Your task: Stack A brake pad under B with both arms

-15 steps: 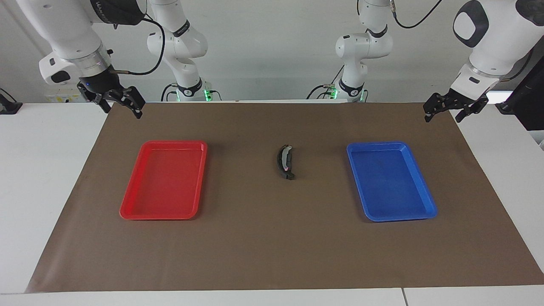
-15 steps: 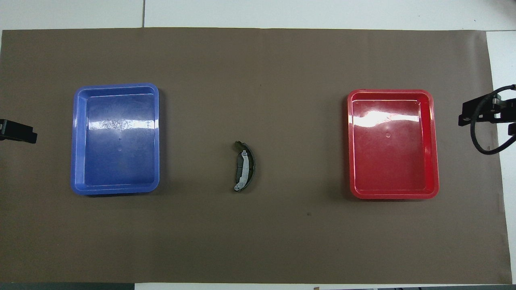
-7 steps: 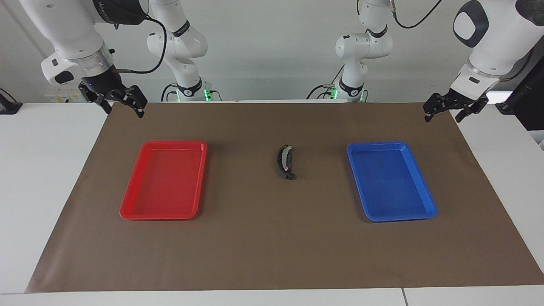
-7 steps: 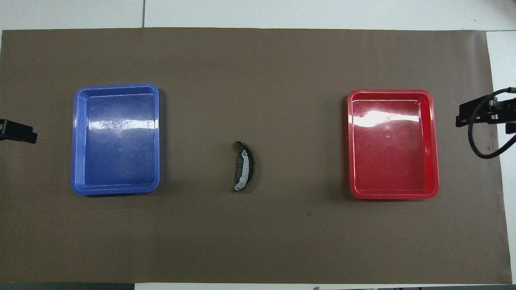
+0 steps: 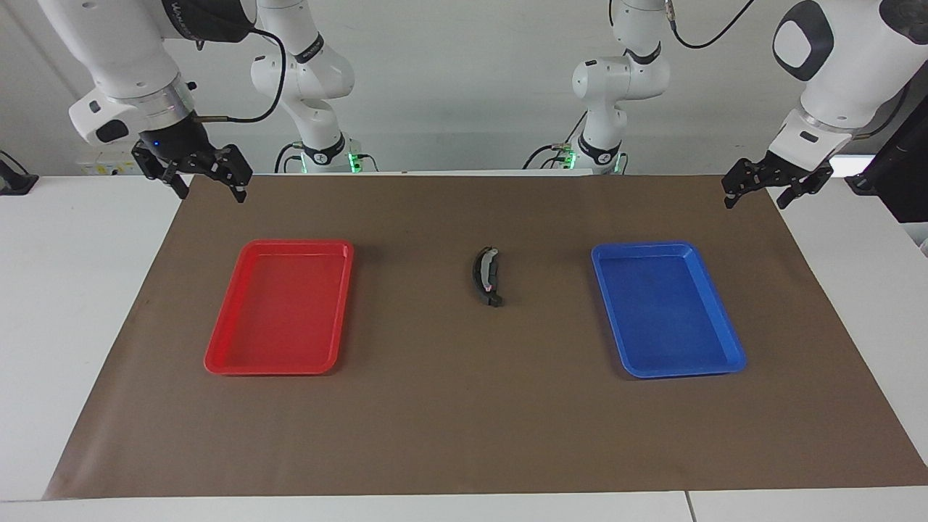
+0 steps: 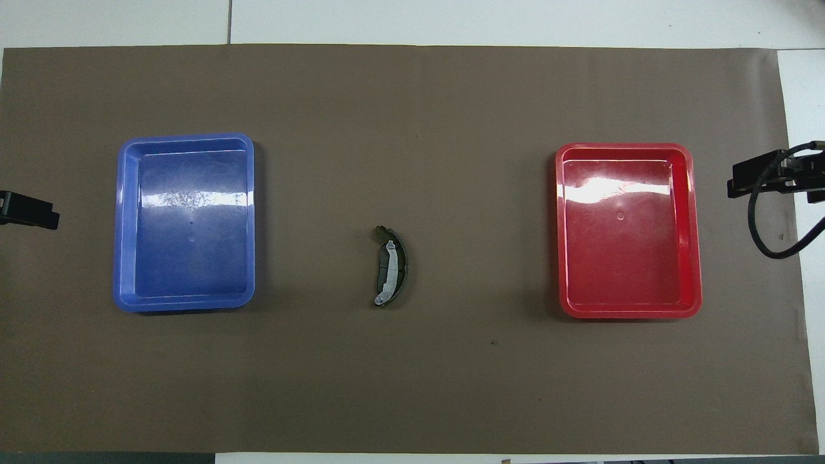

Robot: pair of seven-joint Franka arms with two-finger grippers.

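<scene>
B [image 5: 484, 277], the long black crescent with a pale grey inner strip, lies on the brown mat midway between the two trays; it also shows in the overhead view [image 6: 393, 265]. The short dark grey brake pad [image 6: 381, 261] shows against its inner curve, toward the left arm's end, touching it; how far it lies beneath I cannot tell. My right gripper [image 5: 210, 194] hangs open and empty over the mat's edge at the right arm's end [image 6: 767, 177]. My left gripper [image 5: 754, 203] hangs open and empty over the mat's edge at the left arm's end [image 6: 29, 211].
An empty red tray [image 5: 217, 348] lies toward the right arm's end of the mat and an empty blue tray [image 5: 728, 341] toward the left arm's end. The brown mat [image 5: 464, 420] covers most of the white table.
My right gripper has shifted a little and turned slightly above the mat's edge. The left gripper and the brake pieces have not moved.
</scene>
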